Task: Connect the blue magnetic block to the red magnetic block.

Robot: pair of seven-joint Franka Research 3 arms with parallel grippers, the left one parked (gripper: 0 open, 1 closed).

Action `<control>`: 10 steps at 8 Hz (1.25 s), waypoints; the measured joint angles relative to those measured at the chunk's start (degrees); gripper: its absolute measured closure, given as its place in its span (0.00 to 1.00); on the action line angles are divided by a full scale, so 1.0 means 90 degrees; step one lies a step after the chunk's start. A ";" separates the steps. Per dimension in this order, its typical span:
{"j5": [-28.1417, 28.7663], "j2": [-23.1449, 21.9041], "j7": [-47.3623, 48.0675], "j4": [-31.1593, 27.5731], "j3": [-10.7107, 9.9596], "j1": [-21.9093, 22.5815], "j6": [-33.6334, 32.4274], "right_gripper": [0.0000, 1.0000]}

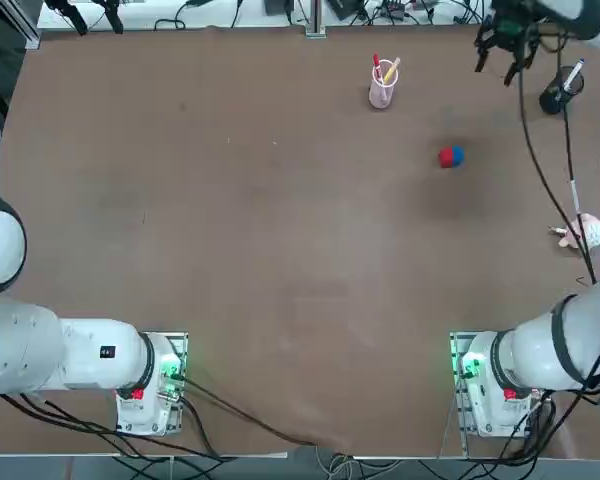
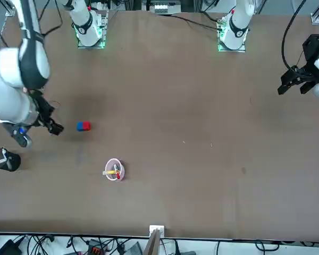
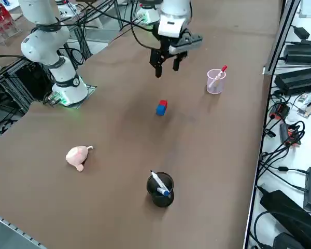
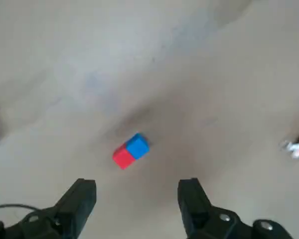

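The blue magnetic block (image 1: 457, 155) and the red magnetic block (image 1: 445, 157) lie on the brown table, touching side by side as one small bar. In the wrist view the blue block (image 4: 138, 145) and red block (image 4: 122, 157) sit between and beyond the two fingers. My right gripper (image 3: 166, 69) hangs open above the table with nothing in it, off to the far side of the pair. In the top view the gripper (image 1: 500, 60) is near the far right corner. The front view shows it (image 2: 54, 127) beside the blocks (image 2: 83, 126).
A pink cup (image 1: 382, 88) with pens stands at the far middle. A black cup (image 1: 558, 95) with a marker stands at the far right edge. A pink plush toy (image 1: 583, 233) lies near the right edge. The arm's cable (image 1: 545, 170) runs above the right side.
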 joint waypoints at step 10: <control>0.0144 -0.1987 -0.3295 0.0039 0.0148 -0.0163 -0.1269 0.00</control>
